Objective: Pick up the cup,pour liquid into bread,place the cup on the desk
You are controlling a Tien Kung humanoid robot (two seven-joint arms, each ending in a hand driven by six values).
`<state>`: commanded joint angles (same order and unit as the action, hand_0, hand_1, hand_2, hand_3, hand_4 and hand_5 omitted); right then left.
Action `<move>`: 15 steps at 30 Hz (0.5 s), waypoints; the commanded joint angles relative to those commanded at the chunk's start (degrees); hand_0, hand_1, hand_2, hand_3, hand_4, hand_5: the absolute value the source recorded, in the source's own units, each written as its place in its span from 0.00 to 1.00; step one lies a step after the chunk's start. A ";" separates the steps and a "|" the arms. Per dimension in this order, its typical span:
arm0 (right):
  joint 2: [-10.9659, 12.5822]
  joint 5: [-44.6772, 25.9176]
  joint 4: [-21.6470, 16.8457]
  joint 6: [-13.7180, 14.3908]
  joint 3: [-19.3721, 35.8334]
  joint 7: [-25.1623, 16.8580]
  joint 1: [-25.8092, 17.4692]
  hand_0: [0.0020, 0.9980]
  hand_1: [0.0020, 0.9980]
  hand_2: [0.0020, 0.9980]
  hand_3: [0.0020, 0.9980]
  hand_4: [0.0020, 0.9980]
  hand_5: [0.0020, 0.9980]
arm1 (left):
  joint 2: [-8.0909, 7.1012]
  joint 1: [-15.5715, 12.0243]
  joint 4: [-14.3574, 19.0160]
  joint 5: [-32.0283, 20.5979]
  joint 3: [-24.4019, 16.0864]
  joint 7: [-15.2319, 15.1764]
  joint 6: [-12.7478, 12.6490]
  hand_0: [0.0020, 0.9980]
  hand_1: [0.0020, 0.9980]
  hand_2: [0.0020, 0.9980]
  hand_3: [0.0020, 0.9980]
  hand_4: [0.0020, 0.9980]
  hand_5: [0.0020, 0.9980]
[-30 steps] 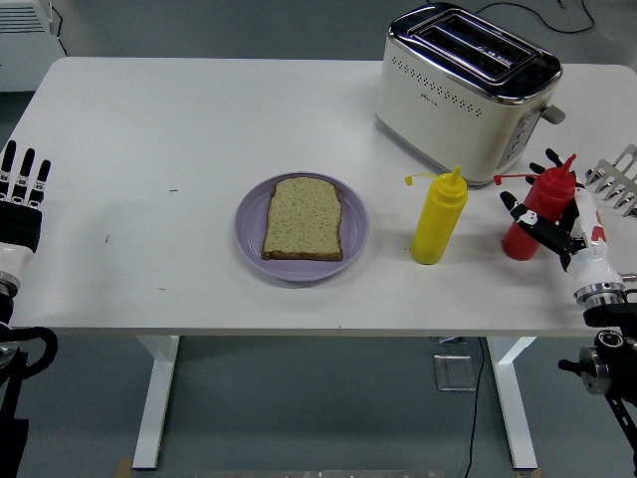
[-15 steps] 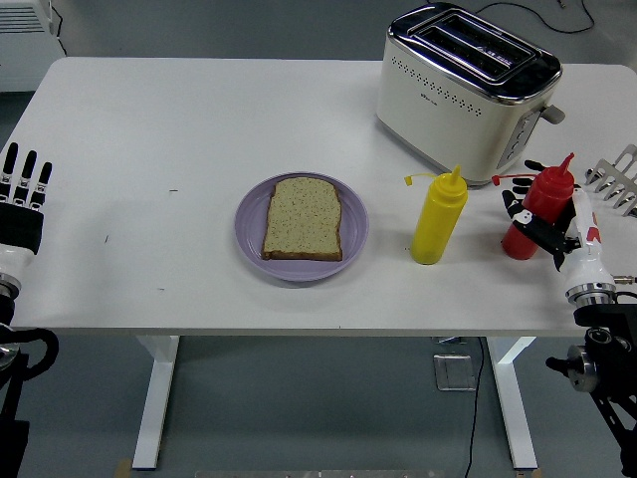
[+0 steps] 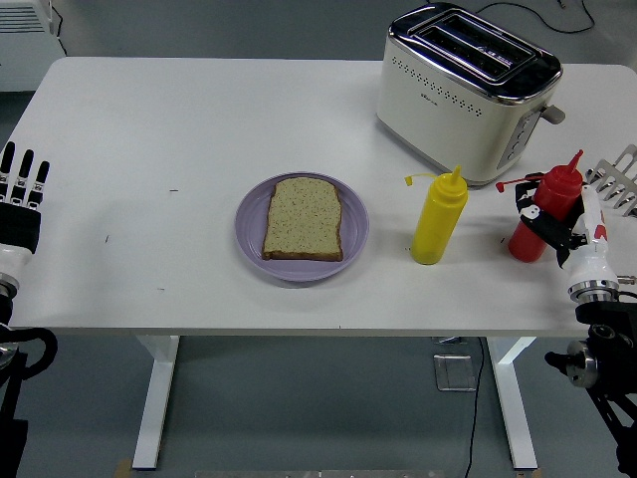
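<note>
Red squeeze bottle [image 3: 544, 217], the nearest thing to a "cup" on this worktop [image 3: 199, 129], stands just right of the yellow bottle [image 3: 439, 219] and in front of the toaster's right end. Compared with a second ago, it has shifted a little to the right and leans slightly, and the right hand [image 3: 569, 231] has closed in from an open reach beside it to a wrap around its middle and upper body. I read that as the grasp being made, so the pick-up step is nearly secured, though the base looks to be on or barely off the surface; I cannot tell which.

The right hand's dark fingers [image 3: 542, 221] are curled against the bottle's front, clamped on it, with the white wrist rising from the lower right corner and the palm on the bottle's right side.

Bread [image 3: 304, 218] lies flat on the purple plate [image 3: 249, 229], well to the left of the yellow bottle, untouched. Carrying the red bottle there means passing the yellow one, which could be knocked.

The left hand [image 3: 22, 189] rests at the worktop's left edge, far left of the plate, fingers straight and apart, holding nothing.
</note>
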<state>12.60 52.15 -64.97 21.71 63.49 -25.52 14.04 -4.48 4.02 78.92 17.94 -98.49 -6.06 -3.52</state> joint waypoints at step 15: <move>0.64 0.31 -1.90 1.09 1.03 0.06 0.16 0.10 0.17 0.28 0.36 0.63 0.04 | 0.03 0.11 0.04 -0.12 -0.22 -0.06 0.02 0.80 0.79 0.82 0.73 0.52 1.00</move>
<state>13.23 52.45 -66.86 22.80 64.51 -25.46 14.21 -4.45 4.13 78.95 17.83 -98.71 -6.12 -3.49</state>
